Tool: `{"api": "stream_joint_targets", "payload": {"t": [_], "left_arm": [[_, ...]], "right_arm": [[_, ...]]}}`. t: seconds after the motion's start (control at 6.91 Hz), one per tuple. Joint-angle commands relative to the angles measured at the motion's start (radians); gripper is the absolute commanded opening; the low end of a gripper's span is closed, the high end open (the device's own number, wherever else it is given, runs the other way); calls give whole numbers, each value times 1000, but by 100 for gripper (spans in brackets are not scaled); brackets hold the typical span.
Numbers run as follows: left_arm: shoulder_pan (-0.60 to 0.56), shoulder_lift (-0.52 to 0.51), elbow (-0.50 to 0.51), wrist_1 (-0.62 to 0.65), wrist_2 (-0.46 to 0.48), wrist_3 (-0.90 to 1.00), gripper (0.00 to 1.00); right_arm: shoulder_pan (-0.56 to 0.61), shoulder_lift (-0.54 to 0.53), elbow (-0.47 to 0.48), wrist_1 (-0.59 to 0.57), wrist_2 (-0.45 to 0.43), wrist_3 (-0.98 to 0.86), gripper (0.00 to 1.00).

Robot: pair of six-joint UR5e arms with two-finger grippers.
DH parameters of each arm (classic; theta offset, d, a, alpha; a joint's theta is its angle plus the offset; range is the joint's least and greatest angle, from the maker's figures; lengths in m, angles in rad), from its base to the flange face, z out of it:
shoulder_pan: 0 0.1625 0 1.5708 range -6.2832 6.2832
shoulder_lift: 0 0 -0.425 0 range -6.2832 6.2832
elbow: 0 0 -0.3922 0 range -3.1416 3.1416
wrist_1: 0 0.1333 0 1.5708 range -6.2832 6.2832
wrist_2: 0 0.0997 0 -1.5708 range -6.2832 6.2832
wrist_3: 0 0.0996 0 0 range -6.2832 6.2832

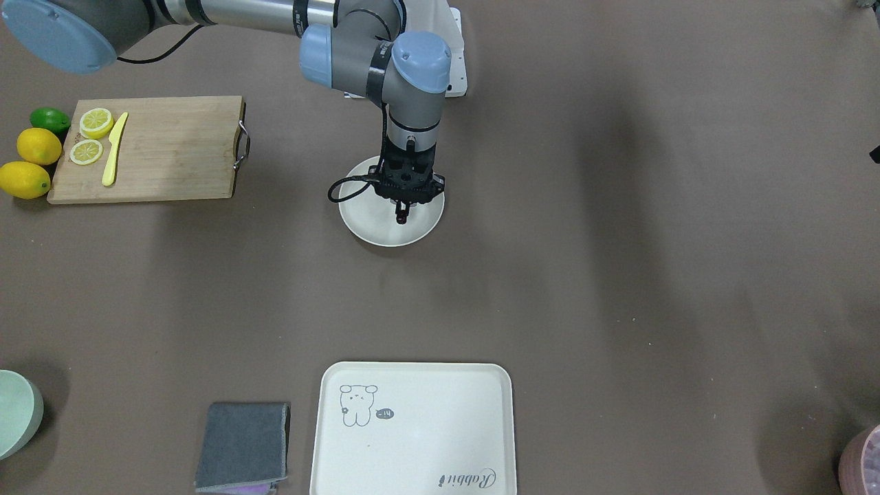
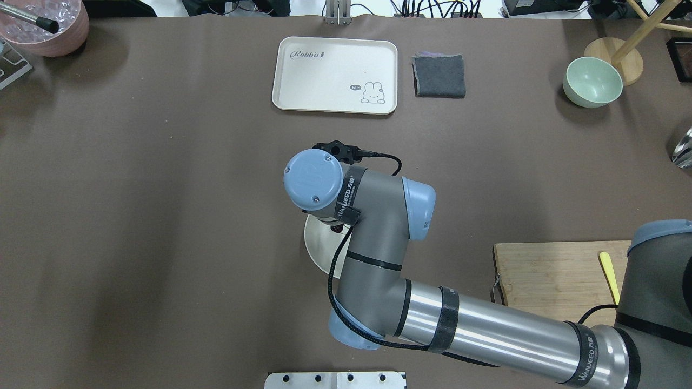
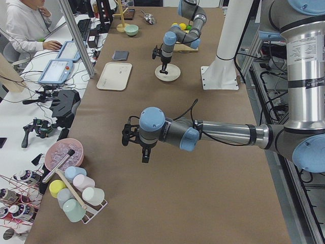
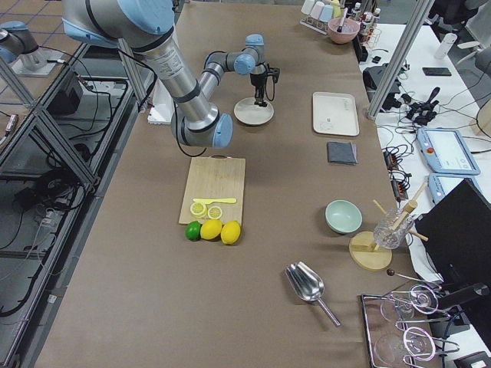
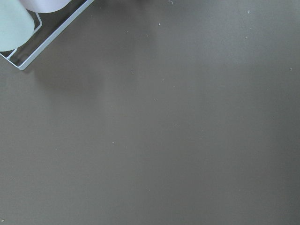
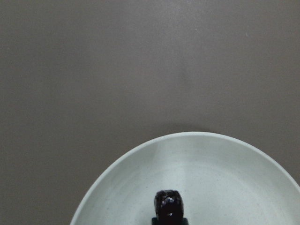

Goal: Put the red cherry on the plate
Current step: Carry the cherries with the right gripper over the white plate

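1. The brown table [image 1: 619,275] takes up most of the room, with things spread near its edges.
2. The right arm [image 2: 378,243] reaches over the table's middle with its wrist pointing straight down. The right gripper [image 1: 401,210] hangs over the plate, its jaws pinched narrow on the red cherry.
3. The left arm [image 3: 213,133] stretches across the other end of the table. The left gripper [image 3: 145,156] points down above bare tabletop, and I cannot tell whether its jaws are wide or closed.
4. A cream tray [image 1: 440,419] with a small animal drawing lies flat on the side far from the robot.
5. A wooden cutting board [image 1: 172,148] lies on the robot's right side and carries 2 lemon slices [image 1: 95,123] and a yellow knife [image 1: 115,149].
6. The plate [image 1: 375,223], round and white, sits beneath the right gripper, well apart from the tray and the board.
7. A folded grey cloth [image 1: 242,445] lies just beside the tray.
8. A pale green bowl [image 2: 592,82] stands further along that edge.
9. 2 lemons [image 1: 40,146] and 1 lime [image 1: 49,120] lie just beside the board's outer end.
10. The red cherry [image 6: 168,205], dark and glossy, sits at the gripper's tips over the inside of the plate. I cannot tell whether it touches the plate.
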Motion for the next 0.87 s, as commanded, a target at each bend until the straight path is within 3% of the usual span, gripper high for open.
{"api": "stream_joint_targets", "payload": {"t": [0.0,0.14,0.29,0.43,0.58,0.72], "left_arm": [[0,1,5,0,5,0,98],[0,2,5,0,5,0,97],[0,2,5,0,5,0,97],[0,2,5,0,5,0,97],[0,4,5,-1,5,0,97],[0,5,7,0,5,0,97]], "right_arm": [[-14,-13,1,10,-18,0,0],[-14,-32,15,10,-18,0,0],[-14,-70,65,9,-18,0,11],[-14,-93,98,3,-20,2,32],[-14,-102,106,3,-21,0,99],[-14,-99,107,1,-24,0,100]]}}
